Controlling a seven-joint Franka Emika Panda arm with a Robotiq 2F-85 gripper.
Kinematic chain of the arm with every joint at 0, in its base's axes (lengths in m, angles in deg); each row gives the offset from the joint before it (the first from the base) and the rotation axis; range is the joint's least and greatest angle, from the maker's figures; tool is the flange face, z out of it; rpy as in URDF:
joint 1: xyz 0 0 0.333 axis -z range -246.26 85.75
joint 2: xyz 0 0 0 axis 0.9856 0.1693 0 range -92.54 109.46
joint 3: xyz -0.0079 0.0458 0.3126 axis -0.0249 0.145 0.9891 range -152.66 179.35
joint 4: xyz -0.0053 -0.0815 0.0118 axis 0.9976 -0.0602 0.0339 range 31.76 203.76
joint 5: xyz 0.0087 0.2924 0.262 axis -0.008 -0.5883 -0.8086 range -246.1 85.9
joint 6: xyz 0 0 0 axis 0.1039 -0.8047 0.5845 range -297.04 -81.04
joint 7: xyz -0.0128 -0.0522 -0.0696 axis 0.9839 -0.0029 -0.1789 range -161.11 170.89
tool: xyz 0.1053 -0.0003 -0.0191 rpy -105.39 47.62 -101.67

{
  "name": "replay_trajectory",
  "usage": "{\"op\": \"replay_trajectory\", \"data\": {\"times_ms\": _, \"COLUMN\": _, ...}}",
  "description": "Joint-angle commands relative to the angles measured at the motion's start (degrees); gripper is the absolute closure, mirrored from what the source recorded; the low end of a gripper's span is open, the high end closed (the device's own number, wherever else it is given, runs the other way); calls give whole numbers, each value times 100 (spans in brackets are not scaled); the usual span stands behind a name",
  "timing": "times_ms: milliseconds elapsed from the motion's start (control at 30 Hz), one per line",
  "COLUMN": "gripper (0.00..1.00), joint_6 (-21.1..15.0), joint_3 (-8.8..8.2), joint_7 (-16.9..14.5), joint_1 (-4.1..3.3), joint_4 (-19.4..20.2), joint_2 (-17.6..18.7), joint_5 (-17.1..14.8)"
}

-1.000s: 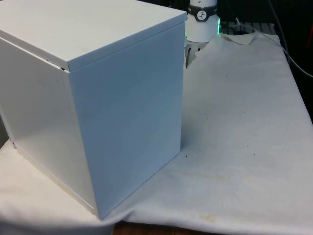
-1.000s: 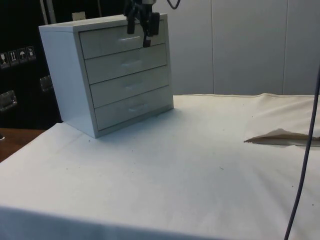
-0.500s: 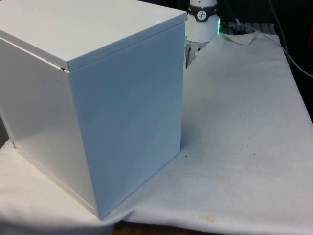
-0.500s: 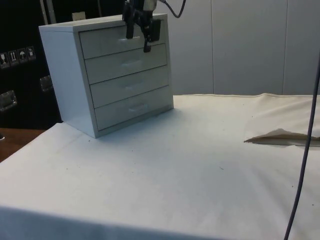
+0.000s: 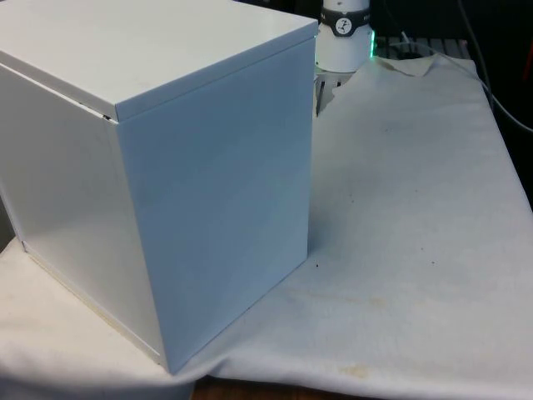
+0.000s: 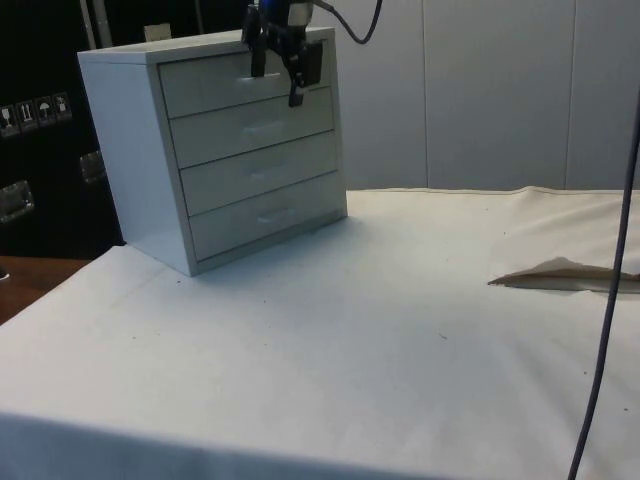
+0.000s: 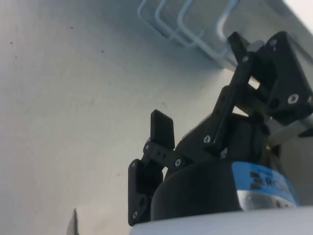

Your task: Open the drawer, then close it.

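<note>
White chest of drawers stands at the table's far left in the side view, all four drawers shut. The tool, fingers spread apart, hangs before the top drawer, placed to take its handle.

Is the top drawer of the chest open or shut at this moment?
Shut. In the side view the top drawer sits flush with the three below; the hand is at its front.

In the front view the chest of drawers turns its back, hiding its drawer fronts.
</note>
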Motion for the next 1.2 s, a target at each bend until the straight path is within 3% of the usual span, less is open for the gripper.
{"op": "replay_trajectory", "data": {"times_ms": 0, "gripper": 0, "joint_6": -109, "joint_3": -23, "joint_7": 74, "joint_1": 29, "joint_4": -17, "joint_2": 46, "joint_5": 160}}
{"op": "replay_trajectory", "data": {"times_ms": 33, "gripper": 0, "joint_6": 0, "joint_3": -6, "joint_7": 11, "joint_1": 0, "joint_4": 0, "joint_2": 0, "joint_5": 40}}
{"op": "replay_trajectory", "data": {"times_ms": 67, "gripper": 0, "joint_6": -109, "joint_3": -29, "joint_7": 92, "joint_1": 29, "joint_4": -11, "joint_2": 34, "joint_5": 206}}
{"op": "replay_trajectory", "data": {"times_ms": 333, "gripper": 0, "joint_6": -69, "joint_3": -23, "joint_7": 241, "joint_1": 29, "joint_4": 34, "joint_2": -23, "joint_5": 647}}
{"op": "replay_trajectory", "data": {"times_ms": 367, "gripper": 0, "joint_6": -6, "joint_3": -11, "joint_7": 132, "joint_1": 0, "joint_4": 52, "joint_2": -74, "joint_5": 476}}
{"op": "replay_trajectory", "data": {"times_ms": 400, "gripper": 0, "joint_6": -74, "joint_3": -23, "joint_7": 264, "joint_1": 23, "joint_4": 46, "joint_2": -17, "joint_5": 699}}
{"op": "replay_trajectory", "data": {"times_ms": 600, "gripper": 0, "joint_6": -155, "joint_3": -34, "joint_7": 447, "joint_1": 17, "joint_4": 97, "joint_2": 69, "joint_5": 940}}
{"op": "replay_trajectory", "data": {"times_ms": 1067, "gripper": 0, "joint_6": -138, "joint_3": -29, "joint_7": 476, "joint_1": 0, "joint_4": 63, "joint_2": 86, "joint_5": 900}}
{"op": "replay_trajectory", "data": {"times_ms": 1167, "gripper": 10, "joint_6": -149, "joint_3": -29, "joint_7": 476, "joint_1": 0, "joint_4": 57, "joint_2": 86, "joint_5": 894}}
